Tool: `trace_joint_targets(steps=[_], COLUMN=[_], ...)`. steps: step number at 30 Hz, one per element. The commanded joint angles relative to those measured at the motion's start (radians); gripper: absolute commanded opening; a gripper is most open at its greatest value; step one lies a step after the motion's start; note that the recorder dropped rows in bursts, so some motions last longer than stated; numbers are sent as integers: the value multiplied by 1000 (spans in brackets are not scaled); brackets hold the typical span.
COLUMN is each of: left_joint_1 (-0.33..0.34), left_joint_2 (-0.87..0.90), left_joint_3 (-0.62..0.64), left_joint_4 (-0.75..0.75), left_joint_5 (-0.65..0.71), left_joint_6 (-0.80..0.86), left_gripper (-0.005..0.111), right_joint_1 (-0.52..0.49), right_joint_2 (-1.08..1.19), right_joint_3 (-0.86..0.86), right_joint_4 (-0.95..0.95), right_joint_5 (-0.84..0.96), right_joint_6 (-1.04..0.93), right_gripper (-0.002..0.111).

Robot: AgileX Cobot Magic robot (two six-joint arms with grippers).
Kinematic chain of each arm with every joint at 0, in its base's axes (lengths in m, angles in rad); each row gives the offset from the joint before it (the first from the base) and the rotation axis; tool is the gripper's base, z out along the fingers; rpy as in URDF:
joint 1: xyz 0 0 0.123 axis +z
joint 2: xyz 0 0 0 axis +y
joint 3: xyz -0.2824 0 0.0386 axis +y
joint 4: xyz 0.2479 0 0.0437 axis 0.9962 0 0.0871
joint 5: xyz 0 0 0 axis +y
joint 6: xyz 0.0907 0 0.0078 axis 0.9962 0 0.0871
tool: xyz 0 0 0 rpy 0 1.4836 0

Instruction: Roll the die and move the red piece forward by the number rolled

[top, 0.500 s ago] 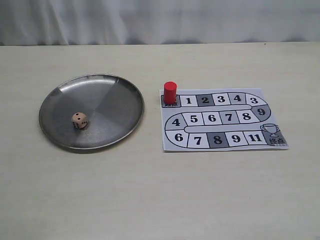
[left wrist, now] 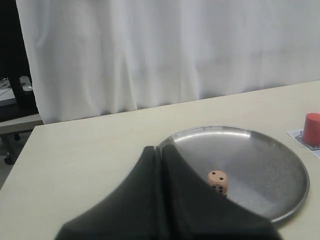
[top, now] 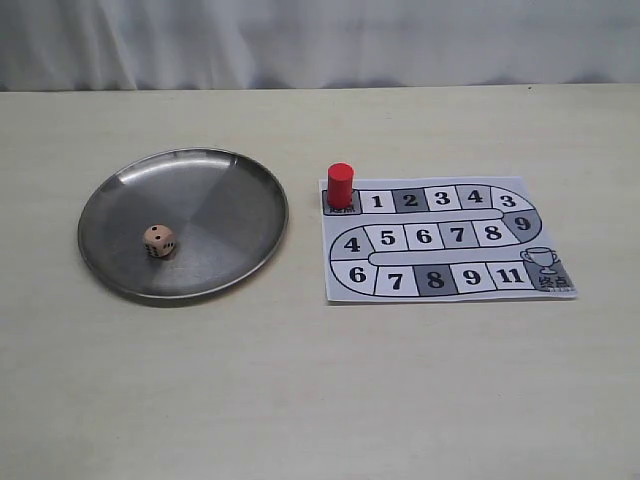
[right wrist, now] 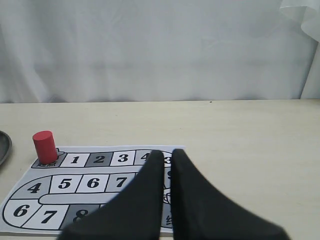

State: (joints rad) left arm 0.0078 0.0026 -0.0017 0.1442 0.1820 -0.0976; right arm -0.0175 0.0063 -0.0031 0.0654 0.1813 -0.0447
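Observation:
The tan die (top: 159,241) lies in the left half of a round metal plate (top: 225,190), apart from both grippers. In the left wrist view the die (left wrist: 217,181) shows two pips on top. The red piece (top: 340,185) stands upright on the grey start square, at the top left corner of the numbered paper board (top: 497,256). Neither gripper shows in the exterior view. My left gripper (left wrist: 160,148) is shut and empty, hanging well short of the plate (left wrist: 270,165). My right gripper (right wrist: 167,152) is shut and empty short of the board (right wrist: 65,185), well apart from the red piece (right wrist: 45,146).
The plate and board sit side by side on a pale wooden table (top: 320,390). A white curtain (top: 320,40) hangs behind the table's far edge. The red piece (left wrist: 312,130) shows past the plate in the left wrist view.

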Motion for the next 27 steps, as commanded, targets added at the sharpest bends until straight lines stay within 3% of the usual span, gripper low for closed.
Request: trace_joint_targets(steps=[1,16,23,27], left_joint_1=[-8,-8,-8,-8], left_joint_2=[-3,-3,-3,-3], left_joint_3=[2,2,2,2], left_joint_4=[0,0,0,0], left_joint_5=[-9,-9,-9,-9], left_joint_6=[-1,-1,-1,-1], left_gripper=[0,0,0,0], right_joint_1=[-6,-6,-6,-6], right_joint_2=[-6,-6,-6,-6], right_joint_3=[3,3,3,3], right_joint_4=[4,4,9,139], right_joint_5=[5,-6,-220,-307], right_joint_6=[0,0,17,113], right_gripper=[4,4,4,4])
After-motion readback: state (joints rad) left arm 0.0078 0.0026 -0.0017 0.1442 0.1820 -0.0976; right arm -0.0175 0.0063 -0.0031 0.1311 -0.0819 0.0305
